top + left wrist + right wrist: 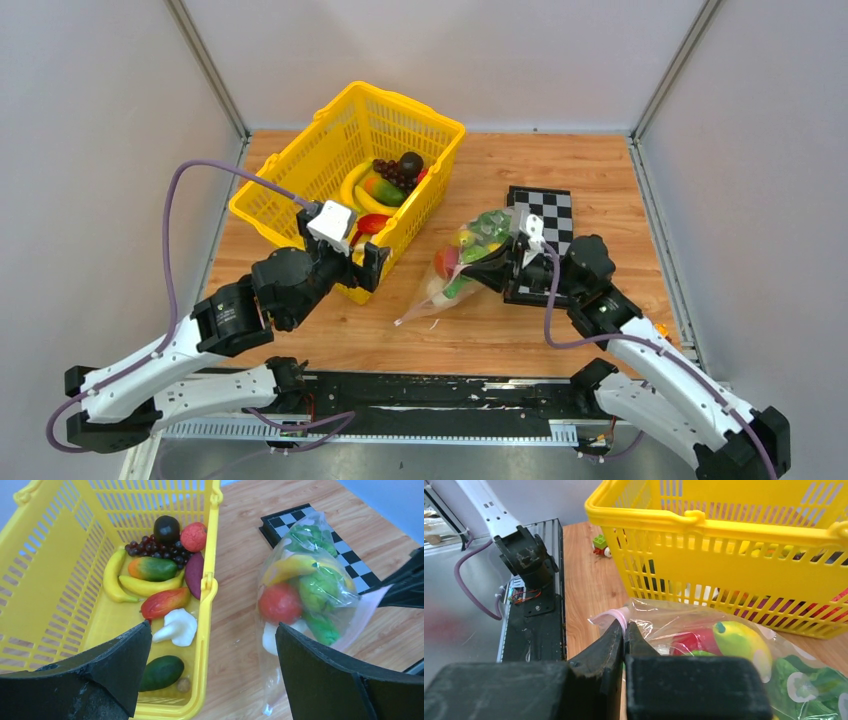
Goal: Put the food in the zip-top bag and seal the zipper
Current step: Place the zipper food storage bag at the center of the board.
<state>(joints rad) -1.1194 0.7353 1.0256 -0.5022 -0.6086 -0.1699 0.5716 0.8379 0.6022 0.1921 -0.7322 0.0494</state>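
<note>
Currently: R fingers [624, 637] closed tight on zipper [617, 615] at the bag mouth. L fingers [367, 262] wide open, empty, over basket [50, 580] rim. Zip-top bag [462, 262] part-filled on worktop [500, 335], to the right of L fingers, long axis near-left to far-right. Loose food [150, 569] in basket, nearer L arm.

Left arm [235, 315] reaches forward, its jaws spread wide; right arm [610, 315] bends inward, jaws clamped on the bag [659, 621].
</note>
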